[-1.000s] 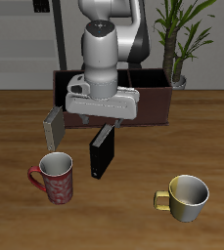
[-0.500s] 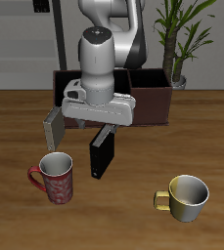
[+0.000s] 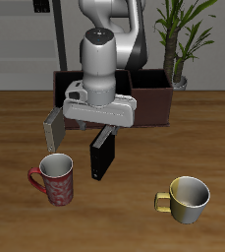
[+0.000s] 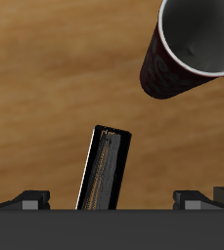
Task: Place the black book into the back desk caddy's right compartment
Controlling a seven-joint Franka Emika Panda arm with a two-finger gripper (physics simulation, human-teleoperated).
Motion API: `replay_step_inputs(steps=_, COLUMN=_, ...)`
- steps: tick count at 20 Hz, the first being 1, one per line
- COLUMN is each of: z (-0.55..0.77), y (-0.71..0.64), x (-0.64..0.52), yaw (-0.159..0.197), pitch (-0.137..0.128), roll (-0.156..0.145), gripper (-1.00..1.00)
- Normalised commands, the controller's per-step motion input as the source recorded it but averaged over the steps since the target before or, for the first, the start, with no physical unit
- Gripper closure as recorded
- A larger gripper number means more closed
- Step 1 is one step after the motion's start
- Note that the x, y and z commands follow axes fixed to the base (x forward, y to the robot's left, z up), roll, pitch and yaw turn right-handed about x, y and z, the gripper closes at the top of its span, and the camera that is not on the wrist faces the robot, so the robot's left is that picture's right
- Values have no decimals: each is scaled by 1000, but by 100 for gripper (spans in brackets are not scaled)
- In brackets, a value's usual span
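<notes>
- The black book (image 3: 102, 156) stands upright on its edge on the table, in front of the back desk caddy (image 3: 153, 102) and just beside the red patterned mug (image 3: 55, 179); in the wrist view I see its top edge (image 4: 106, 168) from above, slightly tilted.
- My gripper (image 3: 101, 126) hangs directly over the book — whether the fingers are wide or narrow I cannot tell; the hand body hides them from outside, and the wrist view shows only two dark stubs either side of the book.
- As I judge it, the step is the grasp: come straight down, centre the thin cover between the pads (it would tip easily if one pad touched first), then close.
- The left compartment is mostly hidden behind the arm, so I can't check it from here.
- A grey patterned book (image 3: 54, 128) leans nearby; a gold mug (image 3: 188, 199) sits well apart.
</notes>
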Motion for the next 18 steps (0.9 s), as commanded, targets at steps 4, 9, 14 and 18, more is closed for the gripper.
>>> replay_step_inputs(steps=4, z=-99, y=99, x=-26, yaw=-6, pitch=-39, roll=-27, gripper=-100)
replay_step_inputs(steps=9, z=-109, y=-53, x=10, yaw=-2, pitch=-21, roll=-30, gripper=-100)
replay_step_inputs(steps=14, z=-103, y=-99, x=19, yaw=-50, pitch=-6, roll=-23, gripper=-100)
replay_step_inputs(steps=18, z=-125, y=69, x=32, yaw=-23, pitch=9, roll=7, gripper=-100)
